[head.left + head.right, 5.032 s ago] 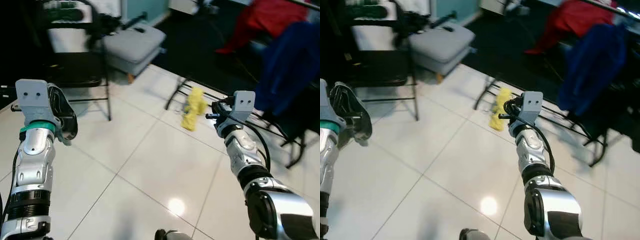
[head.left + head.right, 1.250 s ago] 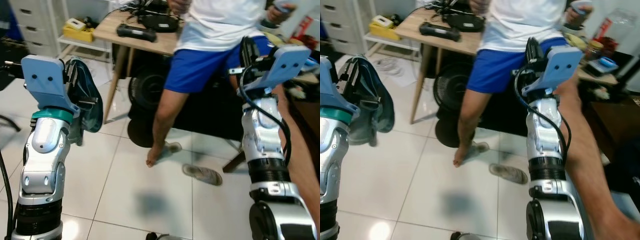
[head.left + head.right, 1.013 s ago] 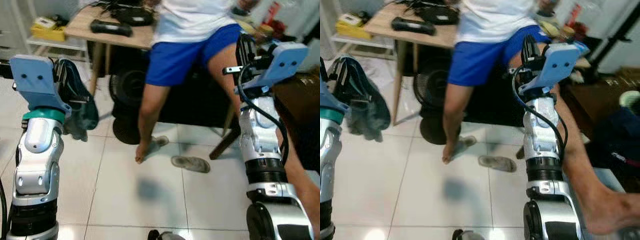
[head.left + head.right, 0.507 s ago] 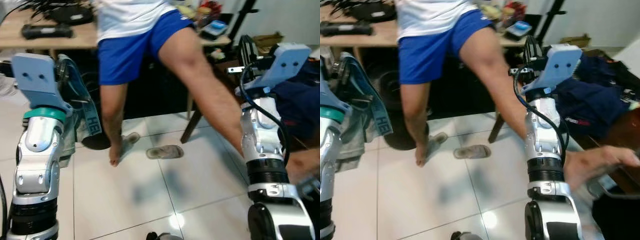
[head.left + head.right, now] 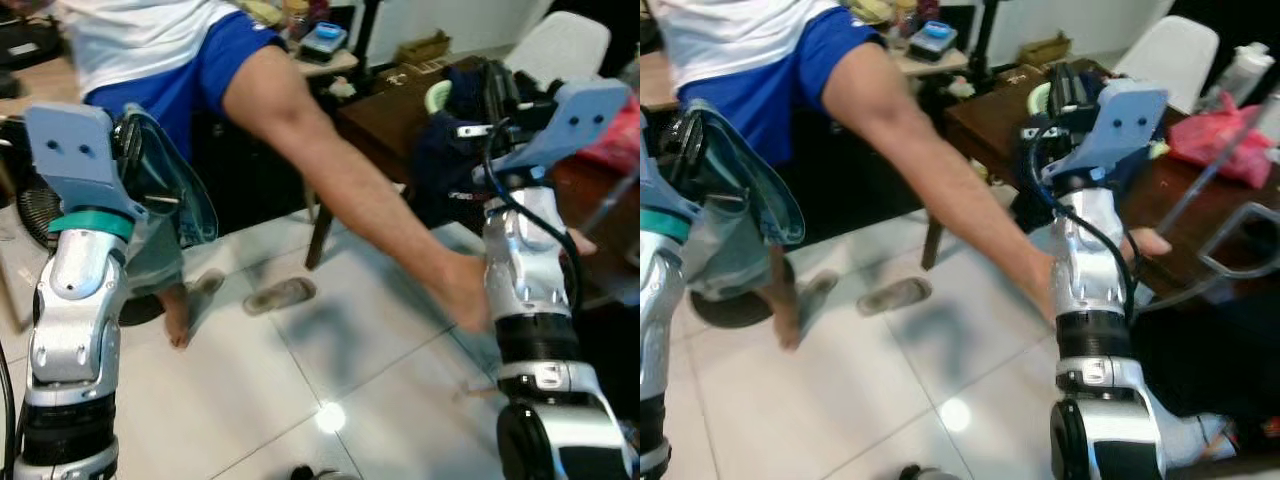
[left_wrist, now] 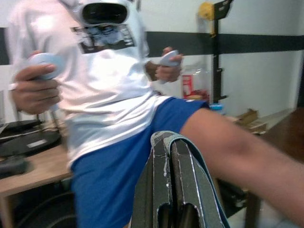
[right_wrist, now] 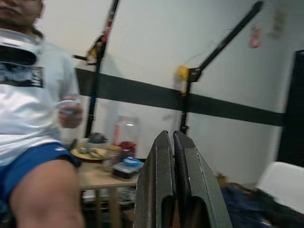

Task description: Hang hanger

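My left gripper [image 6: 169, 140] is raised at chest height and shut on a dark garment with a teal edge [image 5: 172, 187]. The teal edge [image 6: 201, 158] loops over the closed fingers. I cannot make out a hanger's shape in the cloth. The cloth hangs down beside the left forearm [image 5: 72, 300]. My right gripper [image 7: 171, 135] is also held up, on the right [image 5: 500, 88], shut with nothing between its fingers.
A person in a white shirt and blue shorts [image 5: 215, 60] sits ahead, holding controllers, one bare leg [image 5: 340, 190] stretched across to my right arm. A slipper [image 5: 280, 295] lies on the tiles. A brown table [image 5: 1200, 215] with a pink bag [image 5: 1220, 135] and a white chair [image 5: 1175, 50] stand right.
The whole picture has swept sideways, so the camera has turned: the wooden desk slid out left, the brown table came in. Both grippers have turned and risen; the garment swings a little.
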`<state>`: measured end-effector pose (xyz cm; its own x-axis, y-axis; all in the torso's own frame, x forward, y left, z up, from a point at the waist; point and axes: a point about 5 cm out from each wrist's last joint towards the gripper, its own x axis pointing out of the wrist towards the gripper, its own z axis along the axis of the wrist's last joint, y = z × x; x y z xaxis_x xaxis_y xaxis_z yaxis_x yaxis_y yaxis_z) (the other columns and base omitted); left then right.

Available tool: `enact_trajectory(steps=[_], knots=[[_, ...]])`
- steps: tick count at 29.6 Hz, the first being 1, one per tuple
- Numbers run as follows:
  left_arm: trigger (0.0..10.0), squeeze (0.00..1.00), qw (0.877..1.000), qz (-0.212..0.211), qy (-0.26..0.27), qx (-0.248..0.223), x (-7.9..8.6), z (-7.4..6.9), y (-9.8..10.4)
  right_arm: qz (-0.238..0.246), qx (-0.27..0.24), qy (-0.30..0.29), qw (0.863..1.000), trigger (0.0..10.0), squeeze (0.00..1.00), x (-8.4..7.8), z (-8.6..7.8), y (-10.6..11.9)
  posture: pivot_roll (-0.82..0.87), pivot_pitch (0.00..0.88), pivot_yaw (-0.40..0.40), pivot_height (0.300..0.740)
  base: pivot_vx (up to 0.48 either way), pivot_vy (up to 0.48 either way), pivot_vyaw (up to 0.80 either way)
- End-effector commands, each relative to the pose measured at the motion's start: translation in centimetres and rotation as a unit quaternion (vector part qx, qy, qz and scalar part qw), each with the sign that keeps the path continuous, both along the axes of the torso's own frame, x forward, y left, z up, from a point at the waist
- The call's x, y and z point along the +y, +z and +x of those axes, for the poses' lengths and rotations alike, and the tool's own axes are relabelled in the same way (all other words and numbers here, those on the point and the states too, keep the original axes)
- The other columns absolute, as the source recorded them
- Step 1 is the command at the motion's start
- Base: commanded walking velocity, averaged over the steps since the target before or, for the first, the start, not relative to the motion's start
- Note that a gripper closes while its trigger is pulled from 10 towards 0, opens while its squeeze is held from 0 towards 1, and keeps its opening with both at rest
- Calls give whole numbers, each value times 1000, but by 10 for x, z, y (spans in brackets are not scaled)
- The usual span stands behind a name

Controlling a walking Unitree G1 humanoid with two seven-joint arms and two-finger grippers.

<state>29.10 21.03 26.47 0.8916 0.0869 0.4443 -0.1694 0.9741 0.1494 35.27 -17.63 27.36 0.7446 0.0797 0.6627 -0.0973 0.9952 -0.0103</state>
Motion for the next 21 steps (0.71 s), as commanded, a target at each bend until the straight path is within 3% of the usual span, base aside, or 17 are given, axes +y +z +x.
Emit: enact_trajectory(steps=[1, 5, 8, 10, 11, 13, 15, 21], knots=[[10000, 0, 1000, 3, 0, 3, -1, -1, -1, 6, 8, 0, 1000, 10000, 0, 0, 1, -3, 192, 0, -70, 740, 0, 0, -775], [10000, 0, 1000, 5, 1, 12, 1, -1, -4, 4, 15, 1, 1000, 10000, 0, 1, 2, -6, 192, 0, -69, 740, 0, 0, -775], [10000, 0, 997, -5, -13, 78, 1, 3, -30, -1, 30, -2, 1000, 10000, 0, 0, 4, -15, 183, 0, -64, 740, 0, 0, -775], [10000, 0, 996, 8, -23, 83, -2, 4, -31, -1, 36, -7, 999, 10000, 0, 1, 4, -20, 179, 0, -26, 740, 0, 0, -775], [10000, 0, 996, 25, -28, 79, -3, 8, -27, -1, 40, -12, 999, 10000, 0, 2, 5, -25, 167, 0, 20, 740, 0, 0, -775], [10000, 0, 996, 35, -30, 74, -3, 10, -24, 0, 42, -15, 999, 10000, 0, 4, 5, -29, 167, 0, 20, 740, 0, 0, -775], [10000, 0, 996, 51, -32, 63, 2, 19, -12, 3, 37, -18, 999, 10000, 0, 10, 4, -30, 156, 0, 81, 740, 0, 0, -775], [10000, 0, 996, 70, -31, 52, 7, 27, 2, 9, 26, -22, 999, 10000, 0, 15, 4, -27, 153, 0, 107, 740, 0, 0, -775]])
